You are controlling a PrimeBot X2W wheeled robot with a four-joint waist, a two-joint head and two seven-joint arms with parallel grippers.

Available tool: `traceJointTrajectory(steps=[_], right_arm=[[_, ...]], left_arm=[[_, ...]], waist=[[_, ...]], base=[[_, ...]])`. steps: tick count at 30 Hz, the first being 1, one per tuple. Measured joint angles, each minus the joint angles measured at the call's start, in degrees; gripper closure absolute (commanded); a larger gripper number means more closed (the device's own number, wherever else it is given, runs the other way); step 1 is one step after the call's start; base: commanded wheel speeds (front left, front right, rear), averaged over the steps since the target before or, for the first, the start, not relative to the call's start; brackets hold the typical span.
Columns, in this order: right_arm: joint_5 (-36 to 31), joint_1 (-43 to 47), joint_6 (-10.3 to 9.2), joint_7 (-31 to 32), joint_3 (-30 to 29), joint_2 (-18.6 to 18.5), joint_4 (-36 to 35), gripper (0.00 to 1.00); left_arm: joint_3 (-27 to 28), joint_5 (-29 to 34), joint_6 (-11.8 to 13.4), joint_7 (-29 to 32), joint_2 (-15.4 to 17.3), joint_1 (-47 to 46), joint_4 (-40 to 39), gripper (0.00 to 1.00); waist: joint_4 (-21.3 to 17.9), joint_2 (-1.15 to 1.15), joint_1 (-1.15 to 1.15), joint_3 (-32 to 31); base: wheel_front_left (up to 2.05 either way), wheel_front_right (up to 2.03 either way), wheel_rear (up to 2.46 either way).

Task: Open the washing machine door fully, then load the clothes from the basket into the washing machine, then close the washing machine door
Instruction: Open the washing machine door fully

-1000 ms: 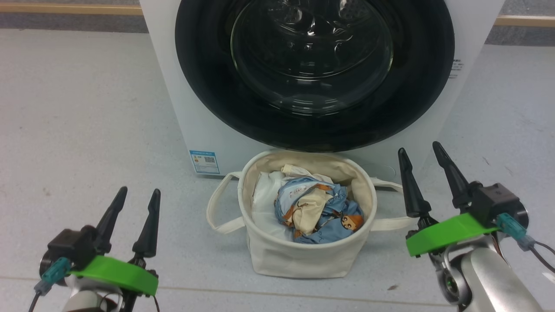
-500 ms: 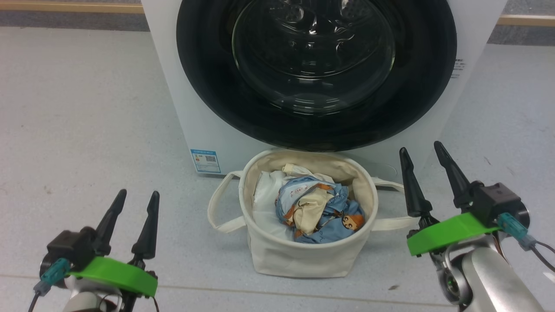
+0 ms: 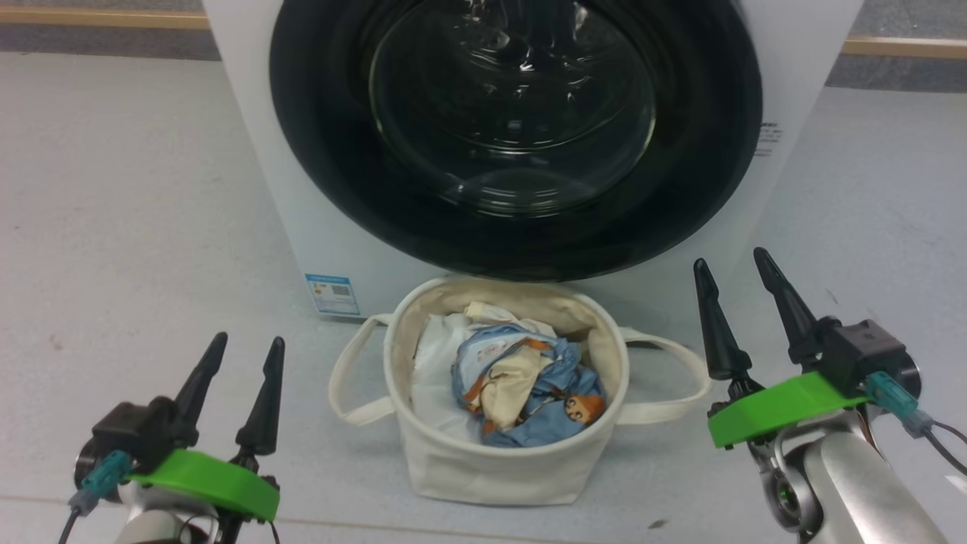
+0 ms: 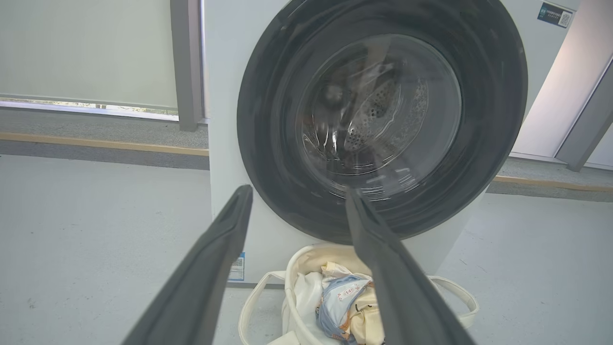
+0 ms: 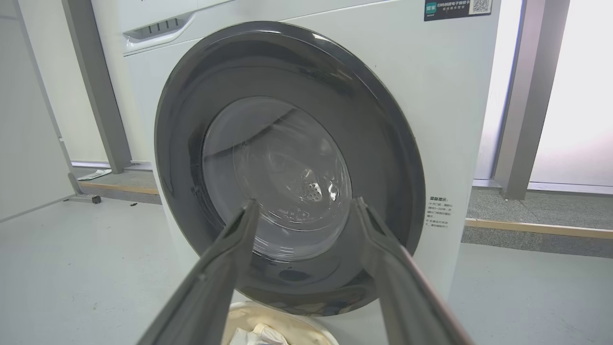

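Observation:
The white washing machine (image 3: 801, 60) stands straight ahead, and its door (image 3: 325, 151), with a glossy black rim and a bulging glass bowl, lies flush against the front. On the floor before it sits the cream basket (image 3: 498, 461). Inside are the blue bear-print and cream clothes (image 3: 529, 378) beside a plain white bundle (image 3: 430, 370). My left gripper (image 3: 248, 340) hangs open to the basket's lower left, my right gripper (image 3: 730, 257) open to its right. In the left wrist view the left gripper (image 4: 298, 189) points at the door (image 4: 268, 96); the right gripper (image 5: 306, 200) faces the door (image 5: 383, 143) too.
A small blue label (image 3: 331, 293) sits low on the machine's front left. Grey floor (image 3: 136, 189) spreads on both sides. A wooden strip (image 3: 98, 17) runs along the back wall. Grey posts (image 5: 522, 96) stand behind the machine, with a white panel (image 5: 24, 120) off to one side.
The head camera has shifted, so machine and basket sit further left and a little lower in the picture. Both grippers stay open where they were, and the door has not moved.

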Motion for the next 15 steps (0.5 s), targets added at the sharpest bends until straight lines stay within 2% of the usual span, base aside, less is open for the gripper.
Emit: traceJointTrajectory(steps=[5, 15], right_arm=[[0.3, 0.0, 0.00, 0.0, 0.2, -0.3, 0.0, 0.00], [0.7, -0.1, 0.00, 0.0, 0.4, -0.3, 0.1, 0.00]], left_arm=[[-0.8, 0.3, 0.0, 0.0, -0.1, -0.1, 0.3, 0.00], [-1.8, 0.4, 0.0, 0.0, -0.2, -0.2, 0.6, 0.00]], waist=[[0.0, 0.00, 0.02, 0.0], [-0.4, 0.00, 0.02, -0.1]], base=[[1.47, 0.97, -2.44], [1.03, 1.42, -2.45]])
